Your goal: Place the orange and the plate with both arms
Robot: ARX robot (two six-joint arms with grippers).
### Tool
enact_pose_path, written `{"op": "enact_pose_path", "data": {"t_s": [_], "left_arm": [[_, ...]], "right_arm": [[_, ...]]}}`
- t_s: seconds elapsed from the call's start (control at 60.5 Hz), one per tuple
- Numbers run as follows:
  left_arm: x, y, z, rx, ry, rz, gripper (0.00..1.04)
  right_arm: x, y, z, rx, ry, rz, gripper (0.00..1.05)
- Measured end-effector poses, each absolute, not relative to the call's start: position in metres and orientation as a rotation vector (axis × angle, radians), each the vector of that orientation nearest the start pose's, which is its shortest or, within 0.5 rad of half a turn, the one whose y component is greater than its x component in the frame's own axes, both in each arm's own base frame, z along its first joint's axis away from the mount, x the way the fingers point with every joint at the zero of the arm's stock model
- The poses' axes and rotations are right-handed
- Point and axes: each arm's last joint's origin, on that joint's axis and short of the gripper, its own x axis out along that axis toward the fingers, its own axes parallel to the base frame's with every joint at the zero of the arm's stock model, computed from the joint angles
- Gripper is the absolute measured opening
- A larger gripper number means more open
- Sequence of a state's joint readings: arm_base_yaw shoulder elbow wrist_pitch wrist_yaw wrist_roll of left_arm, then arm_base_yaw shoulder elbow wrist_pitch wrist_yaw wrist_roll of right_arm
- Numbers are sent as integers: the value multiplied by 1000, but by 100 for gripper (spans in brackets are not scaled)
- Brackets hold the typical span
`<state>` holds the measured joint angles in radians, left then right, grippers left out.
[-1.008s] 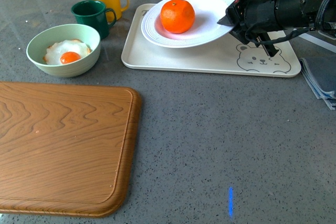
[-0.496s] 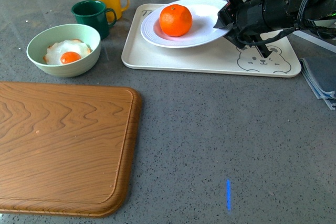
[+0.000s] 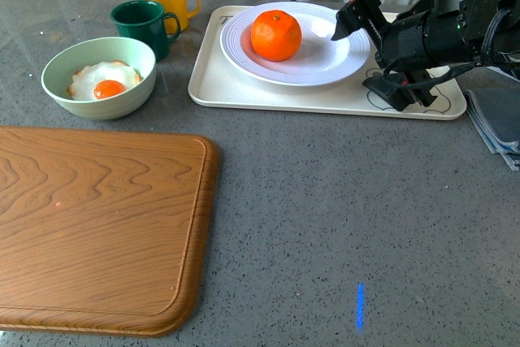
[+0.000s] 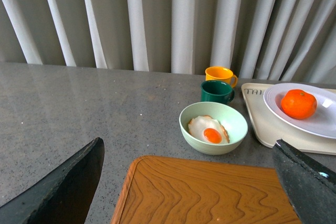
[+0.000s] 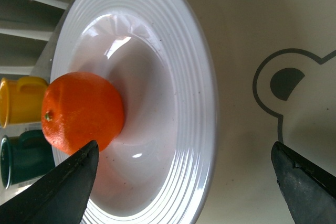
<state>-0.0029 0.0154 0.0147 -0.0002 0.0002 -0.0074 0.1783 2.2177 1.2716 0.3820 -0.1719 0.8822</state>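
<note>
The right gripper [image 3: 372,53] has its fingers spread wide and empty, straddling the near-right rim of the plate [image 3: 325,58] without gripping it; the left gripper [image 4: 189,182] is likewise wide open, holding nothing, over the wooden board [image 3: 97,225]. The plate lies flat on the bear tray [image 3: 244,87] at the back of the counter [image 3: 341,201], the orange [image 3: 276,35] sitting inside it. Judging by this, both items look placed, with little left but to back the arm away.
</note>
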Motion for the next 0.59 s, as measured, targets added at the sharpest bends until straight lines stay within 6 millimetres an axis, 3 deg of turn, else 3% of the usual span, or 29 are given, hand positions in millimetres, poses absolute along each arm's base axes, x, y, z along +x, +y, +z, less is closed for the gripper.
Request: {"op": "enact_pose_path", "data": {"t_s": [0.314,0.595], "left_arm": [[98,0,167,-7,1,-3,96],[98,0,167,-7,1,-3,96]], "right_arm": [[384,93,160,610,519,181,96],[305,79,215,492,337,182,95]]}}
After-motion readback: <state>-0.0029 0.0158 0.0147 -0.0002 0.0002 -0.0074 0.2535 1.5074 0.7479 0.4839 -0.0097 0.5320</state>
